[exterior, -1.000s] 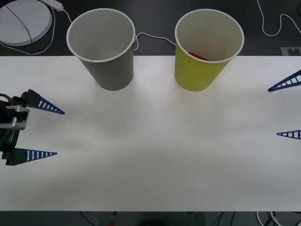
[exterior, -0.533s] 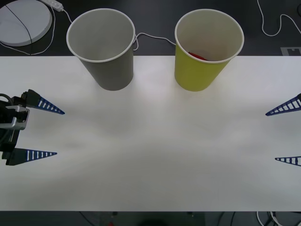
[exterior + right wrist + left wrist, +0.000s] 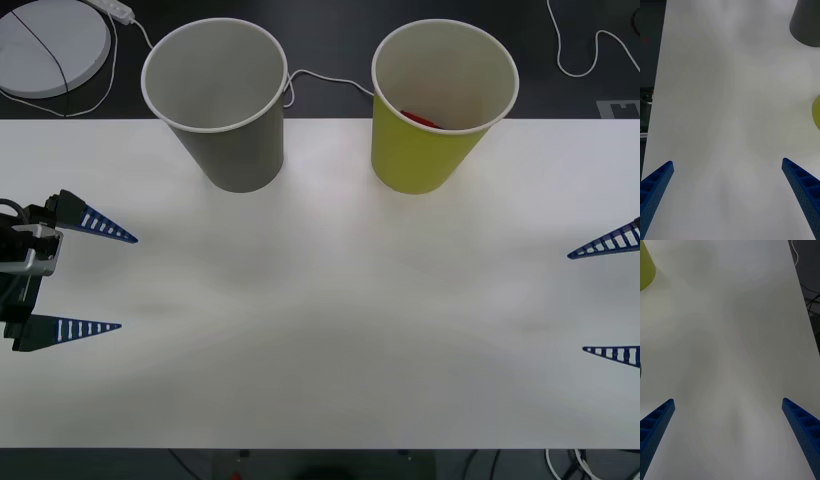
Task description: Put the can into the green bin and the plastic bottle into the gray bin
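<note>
The right end effector (image 3: 610, 298), spread and empty, has drifted lower along the right edge. The can (image 3: 421, 119) lies inside the green bin (image 3: 420, 150); the gray bin (image 3: 235, 150) looks empty. The left end effector (image 3: 100, 280) waits spread at left.

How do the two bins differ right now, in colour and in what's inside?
The gray bin is dull gray outside; the green bin is yellow-green. The gray bin's visible inside looks bare, while the green bin holds something orange-red, probably the can, low against its wall. The gray bin stands on the robot's left, the green bin to its right. Both are upright, similar in size, white-rimmed.
</note>
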Available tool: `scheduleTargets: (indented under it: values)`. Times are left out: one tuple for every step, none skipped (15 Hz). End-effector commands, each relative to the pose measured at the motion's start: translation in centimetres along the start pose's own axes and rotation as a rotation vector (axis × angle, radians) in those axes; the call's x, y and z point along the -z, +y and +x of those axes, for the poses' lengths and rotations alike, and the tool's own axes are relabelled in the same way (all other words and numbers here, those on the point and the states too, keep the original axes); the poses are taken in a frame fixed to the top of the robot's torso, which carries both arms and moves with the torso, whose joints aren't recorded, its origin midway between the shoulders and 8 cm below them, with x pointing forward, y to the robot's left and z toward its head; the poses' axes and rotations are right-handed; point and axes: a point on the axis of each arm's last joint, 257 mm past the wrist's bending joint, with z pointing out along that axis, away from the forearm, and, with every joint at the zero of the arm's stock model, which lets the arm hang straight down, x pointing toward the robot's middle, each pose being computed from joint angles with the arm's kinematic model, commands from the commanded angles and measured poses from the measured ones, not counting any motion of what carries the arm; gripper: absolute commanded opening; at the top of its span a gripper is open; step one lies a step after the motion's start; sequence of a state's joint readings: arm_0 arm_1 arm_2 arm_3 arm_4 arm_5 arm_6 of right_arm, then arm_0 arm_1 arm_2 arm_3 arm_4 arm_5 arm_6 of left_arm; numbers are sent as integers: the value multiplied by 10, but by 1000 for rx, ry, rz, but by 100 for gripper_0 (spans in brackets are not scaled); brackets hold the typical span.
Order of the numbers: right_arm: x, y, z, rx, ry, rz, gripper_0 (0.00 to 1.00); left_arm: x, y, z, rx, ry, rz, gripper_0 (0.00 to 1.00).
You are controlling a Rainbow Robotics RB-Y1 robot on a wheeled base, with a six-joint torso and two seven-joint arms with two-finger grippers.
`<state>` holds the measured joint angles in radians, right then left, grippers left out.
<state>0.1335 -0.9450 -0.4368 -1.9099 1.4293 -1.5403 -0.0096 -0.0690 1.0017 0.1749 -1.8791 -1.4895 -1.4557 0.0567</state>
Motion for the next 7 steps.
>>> scheduleTargets:
  values:
    - [0, -5, -1, 3, -3, 19, 100, 0, 0, 0, 0, 0, 0, 100]
    - [0, -5, -1, 3, -3, 19, 100, 0, 0, 0, 0, 0, 0, 100]
    - [0, -5, -1, 3, -3, 19, 100, 0, 0, 0, 0, 0, 0, 100]
    - [0, -5, -1, 3, -3, 19, 100, 0, 0, 0, 0, 0, 0, 100]
    - [0, -5, -1, 3, -3, 19, 100, 0, 0, 0, 0, 0, 0, 100]
    - [0, -5, -1, 3, -3, 19, 100, 0, 0, 0, 0, 0, 0, 100]
    - [0, -5, -1, 3, -3, 19, 100, 0, 0, 0, 0, 0, 0, 100]
